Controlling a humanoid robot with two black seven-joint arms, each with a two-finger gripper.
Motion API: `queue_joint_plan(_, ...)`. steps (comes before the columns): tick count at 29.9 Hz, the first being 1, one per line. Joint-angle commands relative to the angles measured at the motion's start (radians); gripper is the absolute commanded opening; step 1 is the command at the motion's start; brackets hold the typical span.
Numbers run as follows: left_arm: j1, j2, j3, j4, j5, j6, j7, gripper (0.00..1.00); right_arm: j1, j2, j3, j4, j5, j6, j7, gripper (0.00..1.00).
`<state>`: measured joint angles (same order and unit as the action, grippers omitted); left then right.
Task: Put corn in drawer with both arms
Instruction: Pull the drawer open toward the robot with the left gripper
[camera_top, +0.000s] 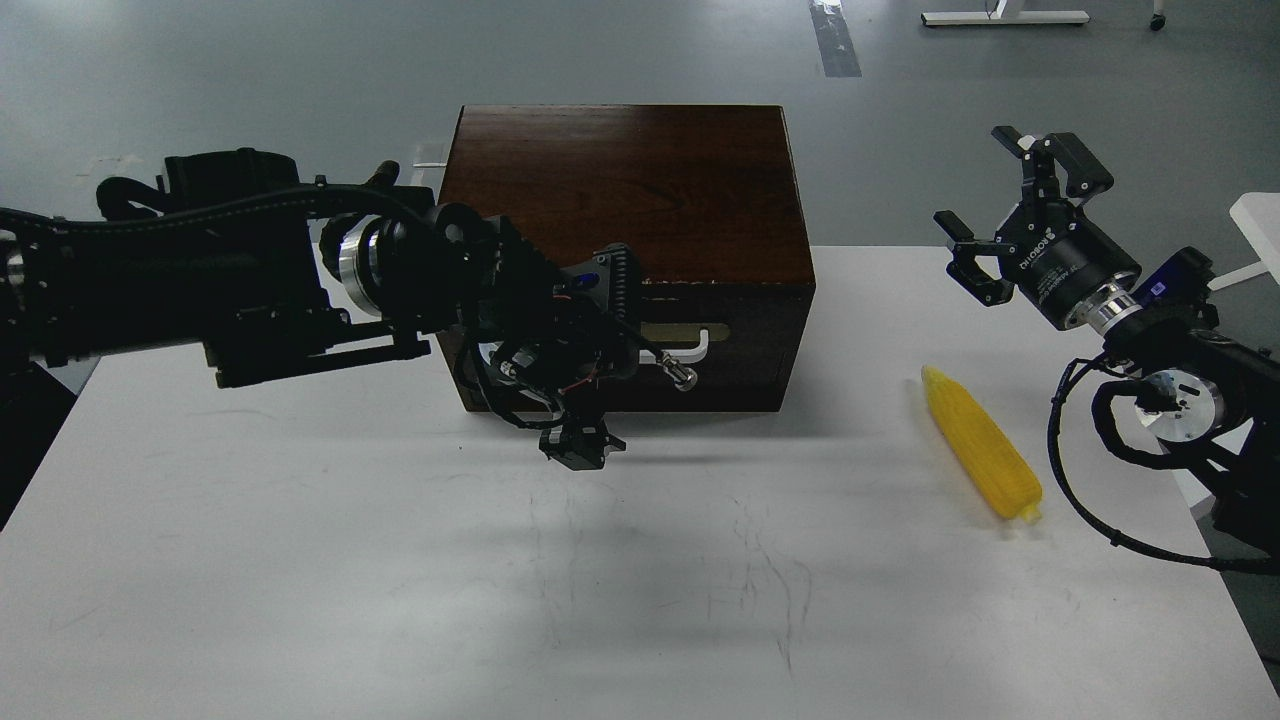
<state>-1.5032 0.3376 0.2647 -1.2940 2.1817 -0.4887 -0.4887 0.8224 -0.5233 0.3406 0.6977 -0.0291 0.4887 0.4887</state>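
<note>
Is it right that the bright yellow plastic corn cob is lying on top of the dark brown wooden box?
Not quite. In the head view, the bright yellow plastic corn cob is lying on the white table, to the right of the dark brown wooden box, not on top of it.

Yellow corn (982, 444) lying on table, right of closed drawer (735, 340).

White table (300, 600) in front of me, matte top, faint scuffs and scratch lines near the middle, soft shadows on it. Beyond it grey floor (250, 70), smooth, diffuse glare. Grey tape strip (835, 38) on floor, top centre-right. White furniture base (1003, 17) with a caster at top right edge. Small white piece (1258, 215) at right edge; can't tell what.
</note>
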Motion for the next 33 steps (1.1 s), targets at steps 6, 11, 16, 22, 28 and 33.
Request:
queue_joint_plan(6,-0.005,0.006,-0.001,-0.100,0.000,0.000,0.000,0.98,0.000,-0.006,0.000,0.000,0.000,0.000,0.000,1.00)
queue_joint_plan(11,-0.003,0.009,-0.001,-0.131,0.000,0.000,0.000,0.98,-0.002,-0.009,0.000,0.000,0.000,0.000,0.000,1.00)
queue_joint_plan(16,-0.011,0.032,0.001,-0.202,0.000,0.000,0.000,0.98,-0.005,-0.014,-0.002,0.002,0.000,0.000,0.000,1.00)
queue_joint_plan(22,-0.012,0.069,-0.002,-0.280,0.000,0.000,0.000,0.98,-0.006,-0.014,-0.003,0.002,0.000,0.000,0.000,1.00)
queue_joint_plan(28,-0.012,0.078,-0.002,-0.297,0.000,0.000,0.000,0.98,-0.006,-0.014,-0.003,0.002,0.000,0.000,0.000,1.00)
queue_joint_plan(33,-0.017,0.080,-0.004,-0.297,0.000,0.000,0.000,0.98,-0.006,-0.014,-0.005,0.002,0.000,0.000,0.000,1.00)
